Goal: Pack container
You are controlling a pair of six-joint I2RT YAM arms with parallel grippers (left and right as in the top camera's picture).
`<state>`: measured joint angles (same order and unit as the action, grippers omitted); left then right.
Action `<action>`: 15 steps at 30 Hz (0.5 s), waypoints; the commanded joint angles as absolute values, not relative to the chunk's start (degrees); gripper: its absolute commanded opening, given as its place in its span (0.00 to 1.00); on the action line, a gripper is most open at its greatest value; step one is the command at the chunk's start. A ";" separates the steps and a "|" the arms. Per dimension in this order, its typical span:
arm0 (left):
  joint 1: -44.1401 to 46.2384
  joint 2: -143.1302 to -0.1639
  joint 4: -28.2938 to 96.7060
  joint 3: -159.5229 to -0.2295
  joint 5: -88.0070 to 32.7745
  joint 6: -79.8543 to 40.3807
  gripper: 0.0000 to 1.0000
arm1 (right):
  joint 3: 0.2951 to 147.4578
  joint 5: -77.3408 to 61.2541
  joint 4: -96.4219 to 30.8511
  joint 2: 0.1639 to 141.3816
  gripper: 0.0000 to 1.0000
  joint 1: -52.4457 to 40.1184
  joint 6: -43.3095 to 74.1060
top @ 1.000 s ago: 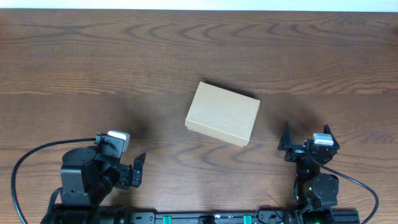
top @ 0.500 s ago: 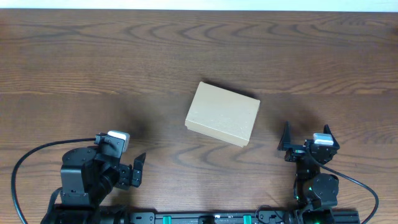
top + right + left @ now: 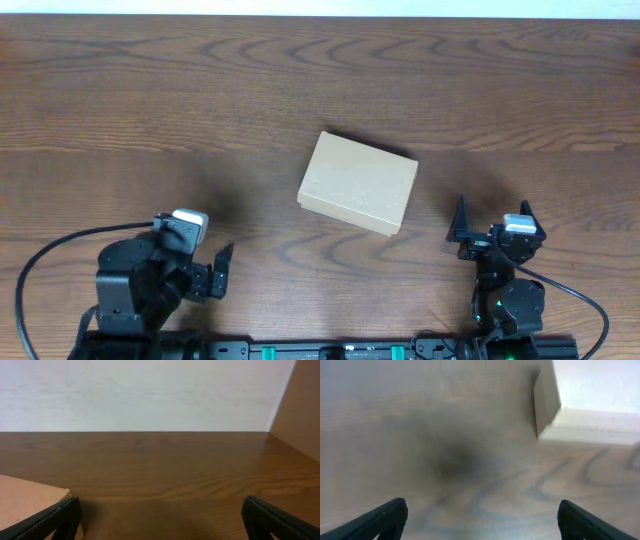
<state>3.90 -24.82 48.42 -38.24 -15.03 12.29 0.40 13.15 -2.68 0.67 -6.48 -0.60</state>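
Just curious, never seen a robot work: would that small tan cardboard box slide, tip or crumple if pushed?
The small tan cardboard box lies flat and low, lid shut, so a push would probably slide it over the wooden table rather than tip it. Being cardboard, its walls may dent under a hard squeeze. Its weight is a guess: the inside is hidden.
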 commanded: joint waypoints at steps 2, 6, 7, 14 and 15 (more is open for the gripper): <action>3.66 -19.42 37.54 -34.65 -12.67 16.84 0.95 | 0.32 14.13 -2.81 0.32 0.99 -5.93 0.19; 3.66 -15.09 29.52 -30.09 -8.71 16.95 0.95 | 0.32 14.13 -2.81 0.32 0.99 -5.93 0.19; 3.66 -14.09 27.94 -28.69 -7.99 16.95 0.95 | 0.32 14.15 -2.81 0.32 0.99 -5.93 0.19; 3.66 -8.19 15.90 -19.11 -2.24 16.47 0.95 | 0.32 14.15 -2.81 0.32 0.99 -5.93 0.19; 3.66 -7.68 14.87 -18.26 -1.04 15.70 0.95 | 0.32 14.15 -2.81 0.32 0.99 -5.93 0.19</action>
